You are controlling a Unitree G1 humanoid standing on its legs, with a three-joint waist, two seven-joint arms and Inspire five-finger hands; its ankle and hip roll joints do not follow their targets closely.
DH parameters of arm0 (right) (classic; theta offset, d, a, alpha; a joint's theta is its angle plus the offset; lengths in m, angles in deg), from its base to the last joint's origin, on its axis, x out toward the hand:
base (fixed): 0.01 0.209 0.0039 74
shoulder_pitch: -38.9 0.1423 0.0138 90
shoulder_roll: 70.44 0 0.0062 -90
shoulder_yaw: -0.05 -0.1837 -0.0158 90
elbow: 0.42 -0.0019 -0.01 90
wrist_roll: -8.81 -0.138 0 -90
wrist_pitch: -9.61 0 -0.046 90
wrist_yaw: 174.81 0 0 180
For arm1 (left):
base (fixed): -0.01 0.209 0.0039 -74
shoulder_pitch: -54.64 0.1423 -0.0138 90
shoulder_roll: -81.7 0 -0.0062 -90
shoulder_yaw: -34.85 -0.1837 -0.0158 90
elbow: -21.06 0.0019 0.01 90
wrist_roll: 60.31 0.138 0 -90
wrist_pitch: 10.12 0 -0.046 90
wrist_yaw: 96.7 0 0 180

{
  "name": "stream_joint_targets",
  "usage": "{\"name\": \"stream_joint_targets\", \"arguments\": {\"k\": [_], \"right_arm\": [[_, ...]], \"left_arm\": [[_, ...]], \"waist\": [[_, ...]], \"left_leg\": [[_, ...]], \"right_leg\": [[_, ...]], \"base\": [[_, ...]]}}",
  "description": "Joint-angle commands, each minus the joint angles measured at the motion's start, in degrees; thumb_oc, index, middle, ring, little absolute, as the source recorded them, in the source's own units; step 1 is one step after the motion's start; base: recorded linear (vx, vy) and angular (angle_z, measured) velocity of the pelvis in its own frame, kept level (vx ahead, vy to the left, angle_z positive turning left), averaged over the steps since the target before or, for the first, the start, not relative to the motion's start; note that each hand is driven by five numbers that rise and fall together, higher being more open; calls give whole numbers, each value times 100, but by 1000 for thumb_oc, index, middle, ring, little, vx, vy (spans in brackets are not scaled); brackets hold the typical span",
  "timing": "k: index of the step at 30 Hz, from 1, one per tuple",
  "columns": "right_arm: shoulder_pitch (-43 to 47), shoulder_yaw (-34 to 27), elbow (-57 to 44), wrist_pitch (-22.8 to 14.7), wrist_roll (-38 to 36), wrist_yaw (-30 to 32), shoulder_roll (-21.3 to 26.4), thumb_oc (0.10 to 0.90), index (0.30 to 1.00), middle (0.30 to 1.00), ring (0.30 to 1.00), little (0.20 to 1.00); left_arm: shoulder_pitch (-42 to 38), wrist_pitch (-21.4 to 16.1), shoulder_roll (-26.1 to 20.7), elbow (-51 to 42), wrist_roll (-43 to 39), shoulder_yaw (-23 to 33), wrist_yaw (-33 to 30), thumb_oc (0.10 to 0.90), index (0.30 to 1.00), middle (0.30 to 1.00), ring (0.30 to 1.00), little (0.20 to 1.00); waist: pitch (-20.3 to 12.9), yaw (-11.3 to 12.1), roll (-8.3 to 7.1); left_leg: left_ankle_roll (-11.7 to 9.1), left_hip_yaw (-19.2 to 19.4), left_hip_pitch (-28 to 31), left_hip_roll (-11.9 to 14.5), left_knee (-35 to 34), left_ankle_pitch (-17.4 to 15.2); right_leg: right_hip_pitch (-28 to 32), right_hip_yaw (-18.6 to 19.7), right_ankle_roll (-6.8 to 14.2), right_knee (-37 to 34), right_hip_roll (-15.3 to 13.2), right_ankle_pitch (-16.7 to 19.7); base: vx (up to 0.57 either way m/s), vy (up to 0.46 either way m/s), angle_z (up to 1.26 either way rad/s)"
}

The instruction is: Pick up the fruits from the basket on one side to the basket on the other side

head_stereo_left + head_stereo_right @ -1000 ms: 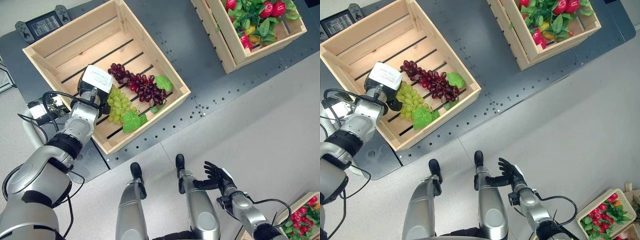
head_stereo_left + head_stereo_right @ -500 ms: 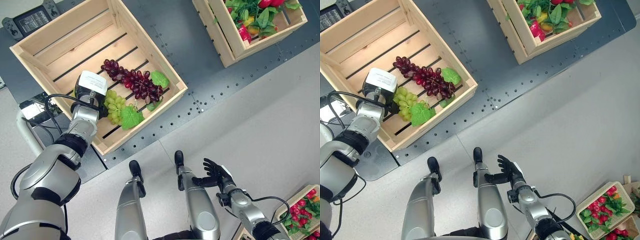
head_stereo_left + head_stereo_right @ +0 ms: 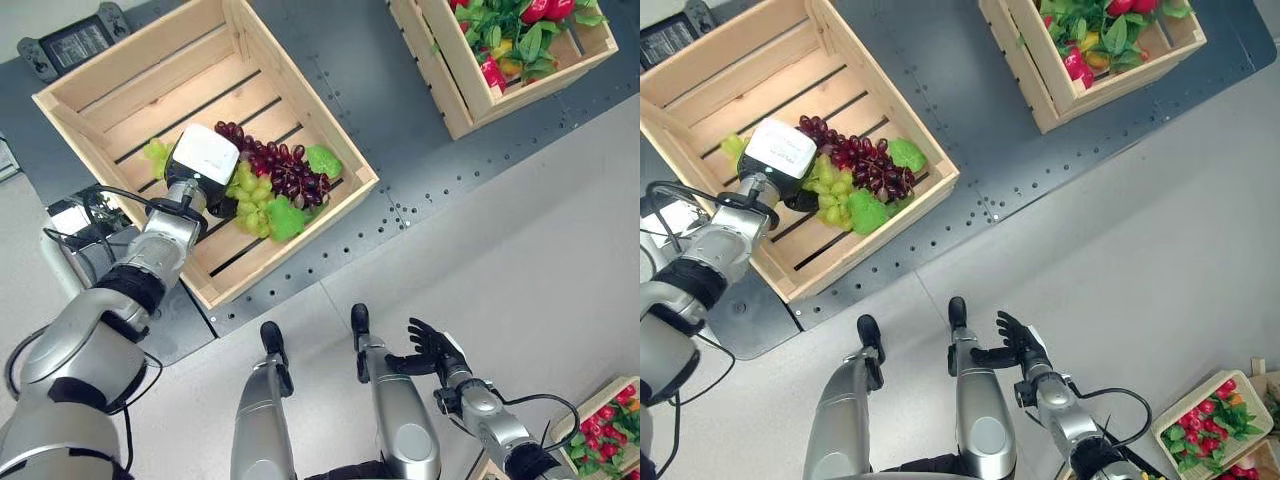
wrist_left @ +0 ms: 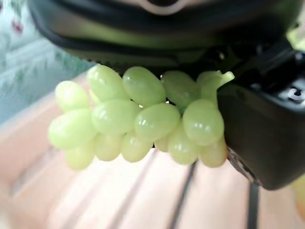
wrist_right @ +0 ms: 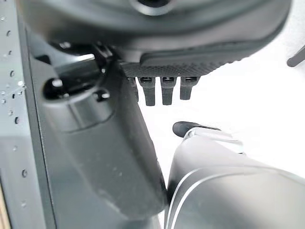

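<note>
- Two bunches in your wooden crate: green grapes clasped by left hand, dark grapes alongside.
- Lift straight up, clearing the dark bunch.
- Right hand: fingers relaxed, empty, low.

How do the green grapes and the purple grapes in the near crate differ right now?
The green grapes are pale green and gripped by the left hand, but still rest on the slats; the purple grapes are dark red-purple, lie loose on the crate floor and no hand touches them. The green bunch stretches longer; the purple one looks more compact. Both are leafy bunches within the same wooden crate.
</note>
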Motion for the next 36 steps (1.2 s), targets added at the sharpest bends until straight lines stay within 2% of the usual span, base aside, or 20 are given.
{"name": "stream_joint_targets", "arguments": {"k": [1,5,7,10,14,17,21,26,30,33,36], "right_arm": [[-659,-429,-220,-232,-298,287,274,800,900,900,900,900],[-919,-731,-284,-360,-324,419,176,800,900,900,900,900],[-1070,-927,-402,-352,-245,452,116,800,900,900,900,900],[-1207,-1065,-639,-400,-120,569,125,800,900,900,900,900],[-1523,-1553,-1529,-361,-265,788,299,800,900,900,900,900],[-1667,-1874,-2089,-70,-102,930,502,800,900,900,900,900],[-1848,-2546,-3325,223,-766,500,908,800,900,900,900,900],[-1383,-3023,-4480,352,-1190,-68,1413,800,900,900,900,900],[-848,-3038,-4973,381,-1181,-110,1532,800,900,900,900,900],[-221,-2749,-5389,508,-1234,-155,1547,800,900,900,900,900],[87,-2383,-5721,646,-1577,-585,1562,800,900,900,900,900]], "left_arm": [[-334,-44,-631,-887,-37,734,-912,400,300,300,300,300],[177,-189,-1175,-1917,-200,1178,-1096,400,300,300,300,300],[667,-322,-1389,-2592,-141,1707,-1001,400,300,300,300,300],[1162,-427,-1488,-3064,-94,2182,-938,400,300,300,300,300],[2300,-615,-1598,-3917,-1,2944,-608,400,300,300,300,300],[2862,-721,-1634,-4276,103,3257,-272,400,300,300,300,300],[3633,-925,-1815,-4804,280,3684,26,400,300,300,300,300],[3553,-1114,-1684,-4850,412,3467,33,400,300,300,300,300],[3343,-1124,-1462,-4884,422,3247,227,400,300,300,300,300],[3002,-1022,-1093,-4898,477,2985,671,400,300,300,300,300],[2823,-915,-937,-4888,334,2813,857,400,300,300,300,300]], "waist": [[-160,121,240],[-427,249,330],[-662,317,374],[-876,357,399],[-1311,416,415],[-1501,416,441],[-1773,410,489],[-1950,391,563],[-2012,441,604],[-2075,545,631],[-2137,639,608]], "left_leg": [[111,65,399,-438,-70,-385],[87,-32,748,-503,-450,-334],[68,-83,1052,-535,-767,-283],[24,-120,1318,-522,-1046,-215],[-35,-197,1893,-498,-1612,-117],[-44,-211,2140,-467,-1812,-83],[-59,-242,2505,-458,-2091,-47],[-96,-217,2758,-458,-2306,-22],[-101,-230,2861,-478,-2413,-17],[-76,-265,2912,-497,-2482,-29],[-66,-276,2900,-507,-2455,-24]], "right_leg": [[118,-185,-104,48,350,-64],[443,-253,-73,-188,293,-78],[732,-290,-62,-389,272,-85],[1016,-333,-53,-599,255,-72],[1602,-379,-6,-1031,243,-25],[1811,-392,14,-1158,240,-2],[2143,-386,48,-1400,216,60],[2384,-433,113,-1700,152,210],[2478,-413,169,-1878,100,331],[2495,-441,213,-1852,68,323],[2500,-485,232,-1843,22,330]], "base": [[24,-13,5],[31,-13,14],[73,-35,13],[61,-46,13],[90,-52,12],[73,-19,4],[72,-25,-1],[9,-5,6],[-3,5,-2],[-41,1,2],[-42,-8,2]]}}
